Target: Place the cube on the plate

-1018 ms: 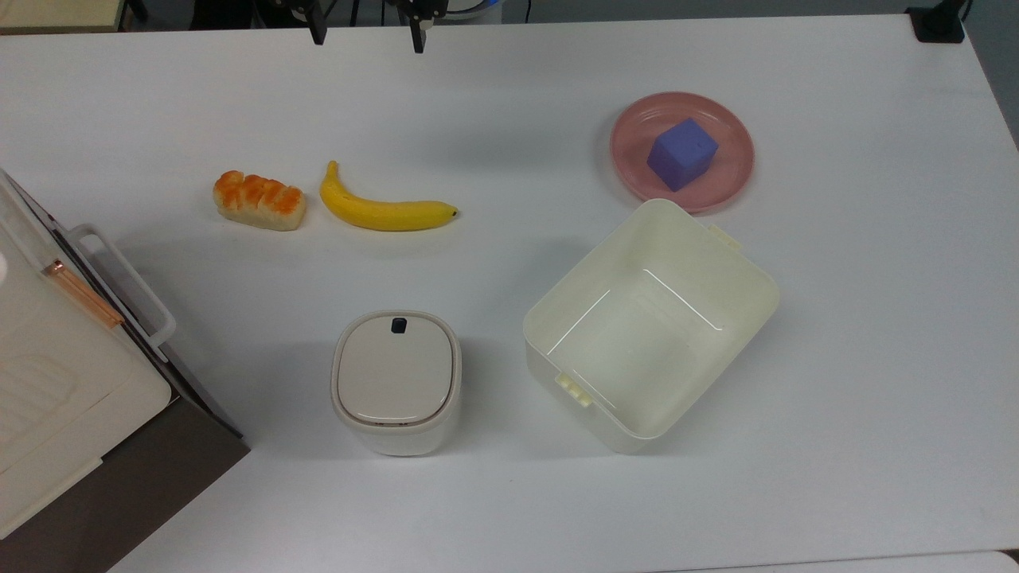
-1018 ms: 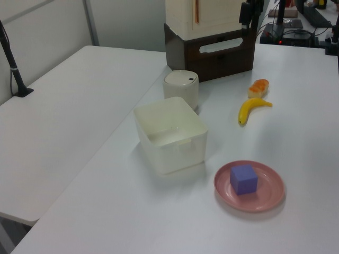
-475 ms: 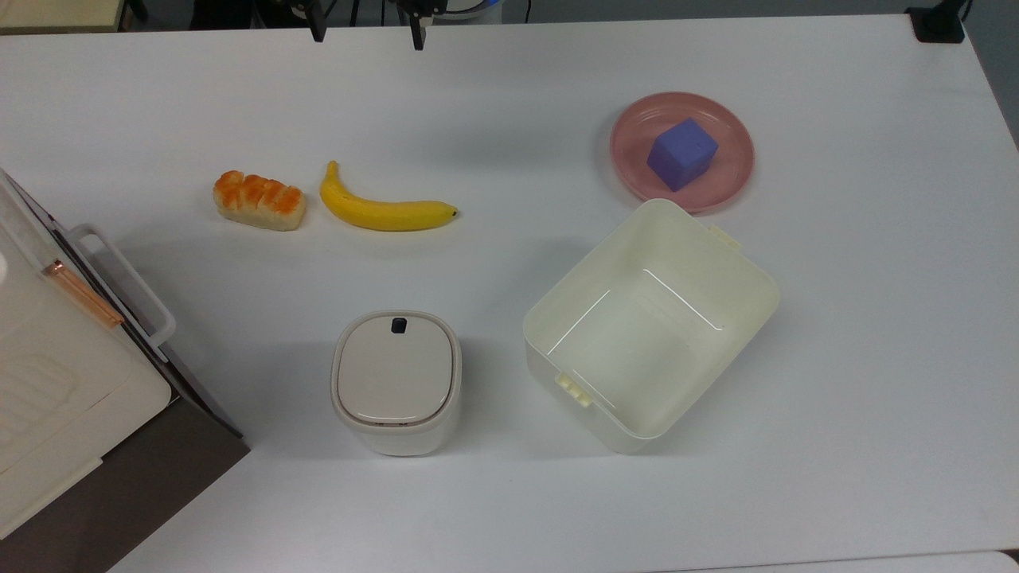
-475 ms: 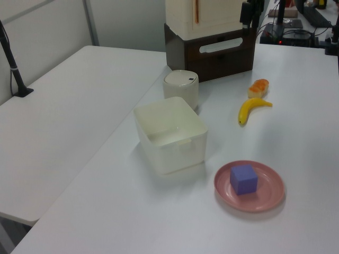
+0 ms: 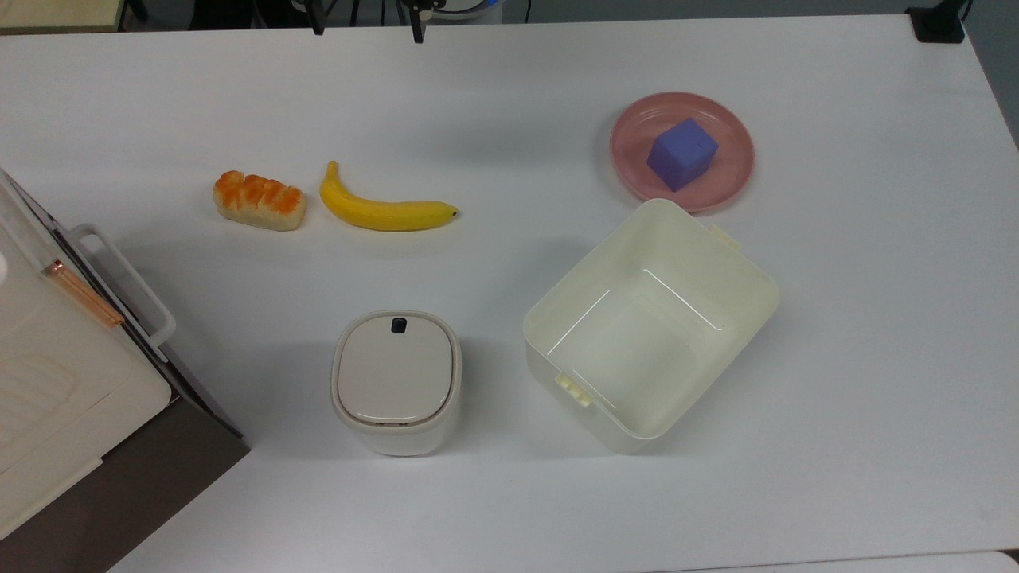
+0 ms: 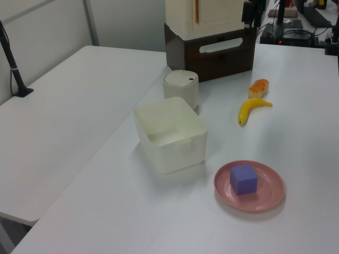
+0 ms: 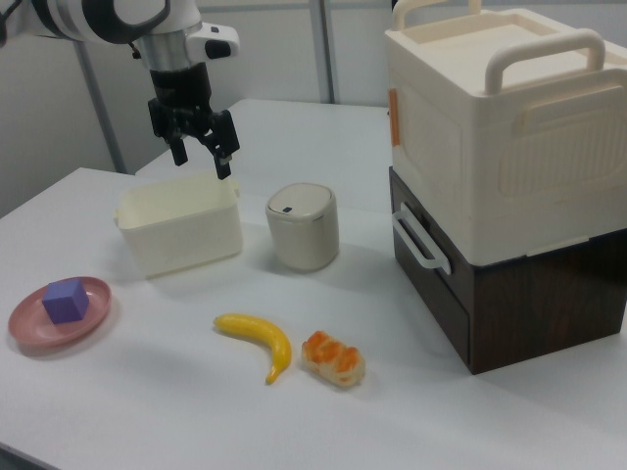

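A blue-violet cube (image 5: 682, 154) sits inside a glossy pink plate (image 5: 731, 177) on a white desk (image 5: 509, 103), resting on the plate's floor a little off centre. The robot arm's claw (image 7: 202, 156) hangs in the air with its two black fingers (image 7: 223, 161) spread apart and nothing between them. In the right view the claw is high above the desk, over the far side of a cream tub (image 7: 180, 227), while the cube (image 7: 66, 301) and plate (image 7: 29, 326) lie well apart from it, lower and toward the right view's left. In the top view the fingertips (image 5: 416, 33) poke in at the upper edge, far to the top view's left of the plate.

The open cream tub (image 5: 740, 310) stands just beside the plate, its corner almost touching the rim. A lidded cream canister (image 5: 396, 381) stands near the tub. A banana (image 5: 384, 211) and a glazed bread roll (image 5: 259, 201) lie side by side, close but apart. A cream case with handles (image 7: 500, 127) is stacked on a dark brown cabinet (image 7: 529, 294) at the desk's end.

In the left view the cube (image 6: 243, 179) sits upright on the plate (image 6: 270, 197).
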